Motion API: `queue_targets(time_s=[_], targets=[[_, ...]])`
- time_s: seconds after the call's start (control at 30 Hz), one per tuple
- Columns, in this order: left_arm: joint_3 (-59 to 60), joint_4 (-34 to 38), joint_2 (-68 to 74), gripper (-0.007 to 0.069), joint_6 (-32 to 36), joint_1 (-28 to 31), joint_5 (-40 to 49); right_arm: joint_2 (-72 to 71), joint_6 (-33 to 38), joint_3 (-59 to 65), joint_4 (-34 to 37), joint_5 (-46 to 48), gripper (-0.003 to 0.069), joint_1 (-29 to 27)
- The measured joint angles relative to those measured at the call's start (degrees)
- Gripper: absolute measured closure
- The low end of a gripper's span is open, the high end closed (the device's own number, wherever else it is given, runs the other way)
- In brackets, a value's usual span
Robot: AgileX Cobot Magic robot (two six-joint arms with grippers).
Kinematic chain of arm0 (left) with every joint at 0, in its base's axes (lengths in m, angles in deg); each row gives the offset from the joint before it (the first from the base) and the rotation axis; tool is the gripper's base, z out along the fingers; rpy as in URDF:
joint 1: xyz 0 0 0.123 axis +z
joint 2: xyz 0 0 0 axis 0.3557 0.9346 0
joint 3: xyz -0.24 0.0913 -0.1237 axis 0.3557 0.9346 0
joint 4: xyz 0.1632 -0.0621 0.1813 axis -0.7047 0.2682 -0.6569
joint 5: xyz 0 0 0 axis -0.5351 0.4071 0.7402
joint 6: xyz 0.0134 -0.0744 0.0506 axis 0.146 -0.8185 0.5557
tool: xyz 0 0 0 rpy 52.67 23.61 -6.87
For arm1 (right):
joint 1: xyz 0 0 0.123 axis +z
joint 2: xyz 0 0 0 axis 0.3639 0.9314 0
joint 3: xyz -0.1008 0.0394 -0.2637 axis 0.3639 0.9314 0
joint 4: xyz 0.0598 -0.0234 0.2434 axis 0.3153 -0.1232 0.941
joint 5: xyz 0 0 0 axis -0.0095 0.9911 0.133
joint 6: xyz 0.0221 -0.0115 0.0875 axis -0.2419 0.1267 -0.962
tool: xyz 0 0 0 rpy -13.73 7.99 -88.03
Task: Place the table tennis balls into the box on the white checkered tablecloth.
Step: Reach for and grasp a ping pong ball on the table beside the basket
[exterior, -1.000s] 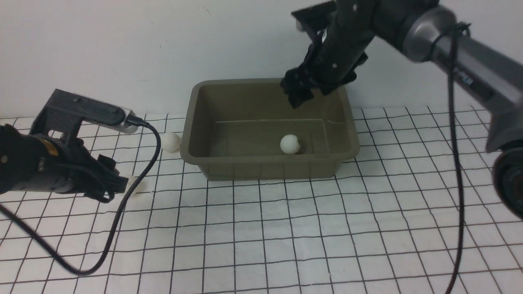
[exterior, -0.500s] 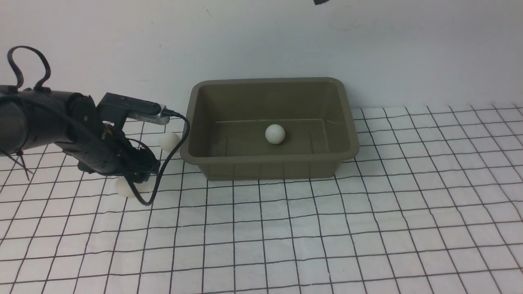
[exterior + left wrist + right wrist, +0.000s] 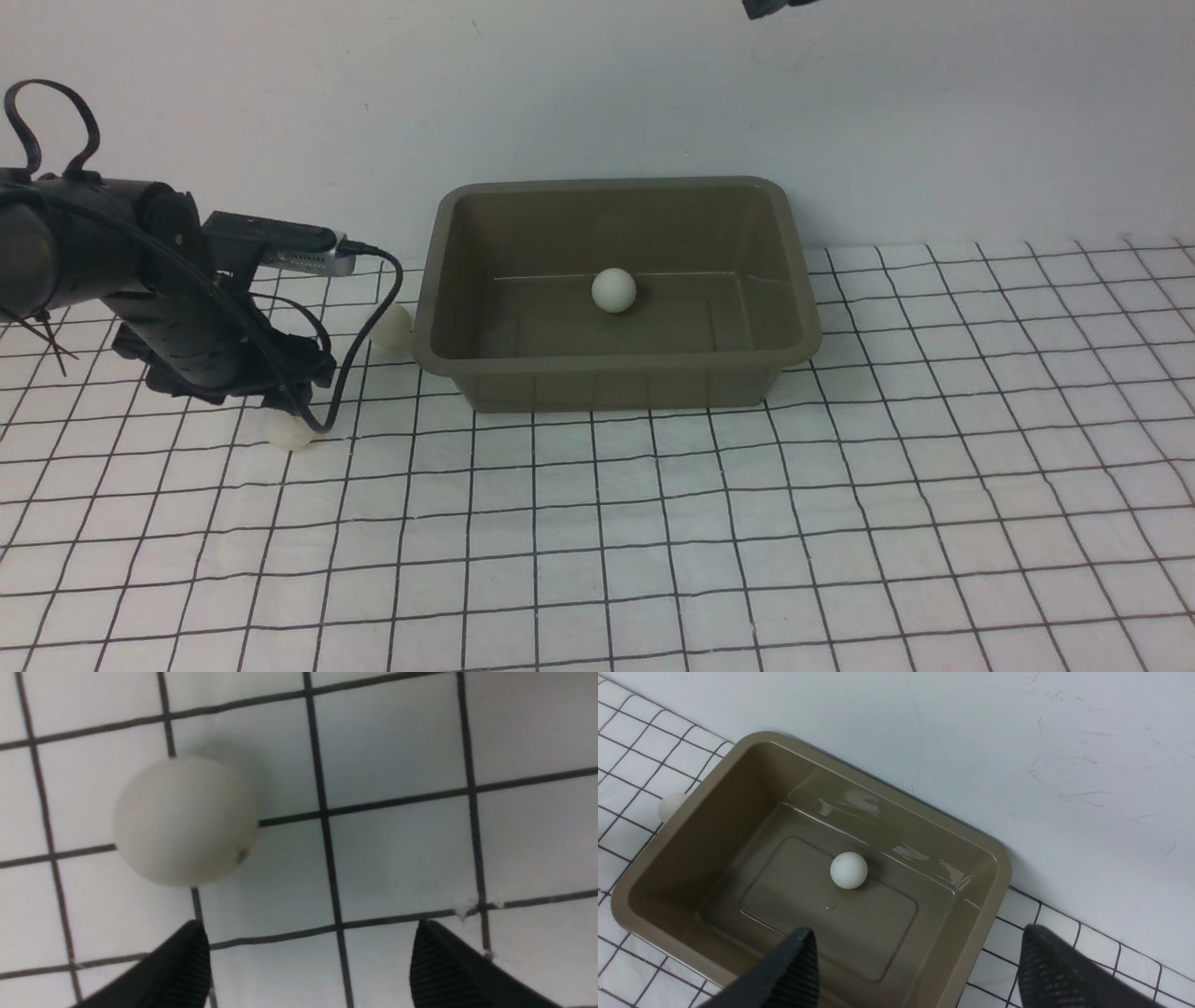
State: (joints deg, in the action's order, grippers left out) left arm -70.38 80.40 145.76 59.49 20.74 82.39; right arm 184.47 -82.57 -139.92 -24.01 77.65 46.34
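On the white checkered tablecloth [image 3: 747, 523], one small matte white table tennis ball [image 3: 613, 289] sits inside the rectangular olive-green plastic box [image 3: 616, 383], so a third of the job looks done. Left outside are a second ball [image 3: 392, 327], tucked beside the box's left wall, and a third ball [image 3: 289, 432], just beyond the left gripper [image 3: 308, 926], whose jaws are spread and empty. Above the box, the right gripper [image 3: 917, 931] hangs spread. A bare pale wall [image 3: 597, 84] backs the wrinkled cloth.
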Motion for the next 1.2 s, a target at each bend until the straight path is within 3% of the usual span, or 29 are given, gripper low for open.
queue_targets(time_s=[0.37, 0.53, 0.93, 1.2], targets=[[-0.65, 1.32, 1.38, 0.0111, 2.30, 0.39, 0.20, 0.00, -0.05, 0.00, -0.24, 0.00, 0.0137, 0.00], [-6.83, 0.68, 1.31, 0.0111, 2.54, 0.53, 4.49, 0.00, -0.05, 0.00, -0.39, 0.00, 0.0137, 0.00], [-21.68, -3.33, 3.92, 0.0111, -0.38, 1.05, 5.66, 0.00, -0.05, 0.00, -0.34, 0.00, 0.0137, 0.00], [-27.03, -7.78, 8.30, 0.0111, -1.82, 5.82, 7.76, 0.00, -0.05, 0.00, -0.27, 0.00, 0.0137, 0.00]])
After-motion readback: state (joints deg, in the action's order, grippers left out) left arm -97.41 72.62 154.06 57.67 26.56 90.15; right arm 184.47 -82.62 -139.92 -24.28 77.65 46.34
